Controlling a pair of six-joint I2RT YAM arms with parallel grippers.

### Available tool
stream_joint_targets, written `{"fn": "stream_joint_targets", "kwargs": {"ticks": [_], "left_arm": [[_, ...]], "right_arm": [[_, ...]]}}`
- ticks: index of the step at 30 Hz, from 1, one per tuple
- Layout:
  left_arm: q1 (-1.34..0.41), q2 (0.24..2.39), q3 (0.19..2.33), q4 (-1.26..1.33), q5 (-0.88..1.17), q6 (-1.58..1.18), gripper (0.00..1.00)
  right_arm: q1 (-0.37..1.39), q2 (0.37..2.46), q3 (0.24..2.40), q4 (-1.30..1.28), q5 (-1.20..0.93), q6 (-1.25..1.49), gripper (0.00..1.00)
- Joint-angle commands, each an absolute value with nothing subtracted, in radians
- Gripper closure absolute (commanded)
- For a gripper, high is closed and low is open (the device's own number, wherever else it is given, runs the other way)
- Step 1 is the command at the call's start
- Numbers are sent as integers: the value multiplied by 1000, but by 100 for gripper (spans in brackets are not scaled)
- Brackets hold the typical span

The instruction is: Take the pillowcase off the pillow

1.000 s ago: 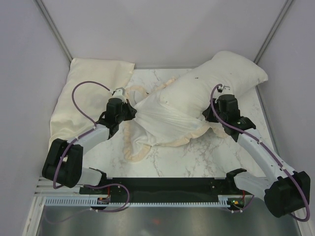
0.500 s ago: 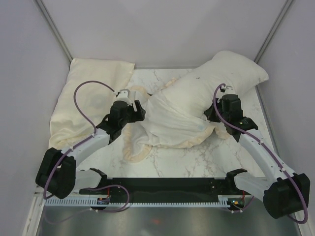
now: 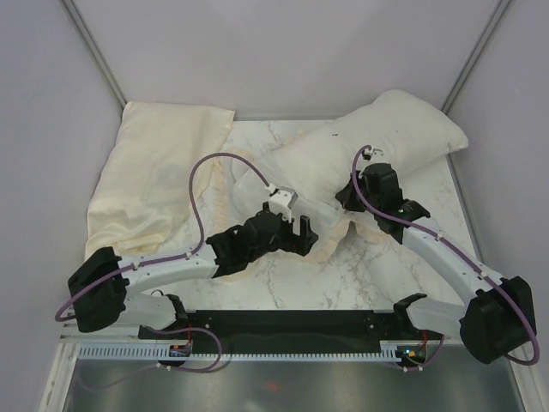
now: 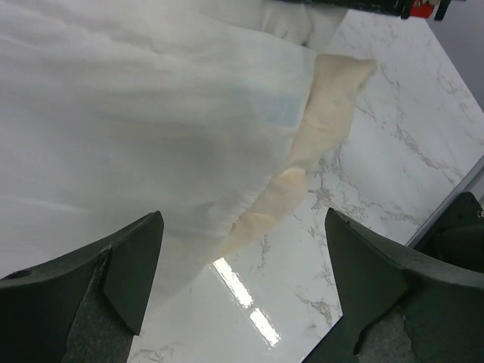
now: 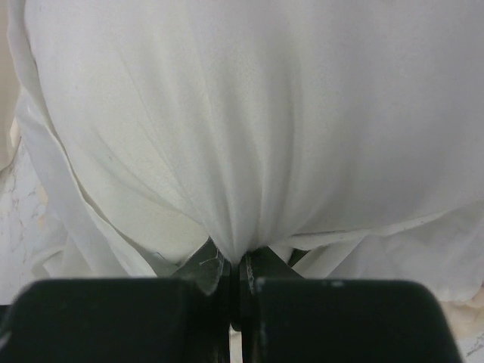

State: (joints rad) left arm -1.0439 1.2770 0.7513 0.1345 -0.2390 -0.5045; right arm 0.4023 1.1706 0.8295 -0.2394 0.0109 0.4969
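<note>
Marble table (image 3: pixel 343 275) with pale walls on three sides, and from where I stand the pillowcase (image 3: pixel 313 167) lies whitish side out across the middle, its cream frill (image 4: pixel 325 113) trailing along the near edge. Pillow (image 3: pixel 420 124) sits at the far right corner with its plump end in the open. The nearer part seems to run under the case fabric; how much is inside I cannot tell. A yellow cloth (image 3: pixel 154 180) lies flat at the far left, out of play.

Right gripper (image 5: pixel 234 265) has its fingers pressed together on a gathered pinch of the pillow, folds fanning up from the bite. Left gripper (image 4: pixel 243 227) hangs over the near hem with fingers wide apart and nothing between them, frill and bare marble below.

Looks to me like a fresh grasp for the left. To do it well I would bring the open fingers down onto the hem just inside the frill and take a deep bite of case fabric alone. Then pull toward the near left, away from the pillow, while the right holds its pinch. A shallow bite on the frill would likely slip
</note>
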Motion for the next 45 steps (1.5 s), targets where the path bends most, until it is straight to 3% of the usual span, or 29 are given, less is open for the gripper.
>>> {"fn": "stream_joint_targets", "kwargs": {"ticks": [1, 11, 14, 15, 18, 19, 36, 44, 45], "left_arm": [[-1101, 1374, 825, 186, -330, -565, 5], [-1127, 1630, 936, 262, -482, -566, 2], [-1127, 1649, 936, 288, -511, -551, 36], [-1127, 1644, 933, 287, -520, -549, 63], [-1126, 1609, 891, 272, -560, -546, 94], [-1124, 1599, 862, 265, -584, -543, 98], [-1032, 1304, 568, 132, -680, -592, 98], [-951, 1278, 586, 153, -623, -516, 98], [-951, 1276, 581, 181, -591, -502, 98]], "right_arm": [[434, 1175, 910, -112, 38, 555, 100], [480, 1140, 897, -92, 29, 598, 100], [480, 1129, 879, -89, 40, 603, 100], [480, 1127, 876, -89, 44, 601, 100], [480, 1123, 880, -103, 75, 586, 100], [480, 1123, 882, -113, 81, 581, 100], [474, 1163, 950, -164, 147, 511, 100], [472, 1049, 918, -468, 290, 463, 100], [472, 1040, 910, -542, 332, 465, 85]]}}
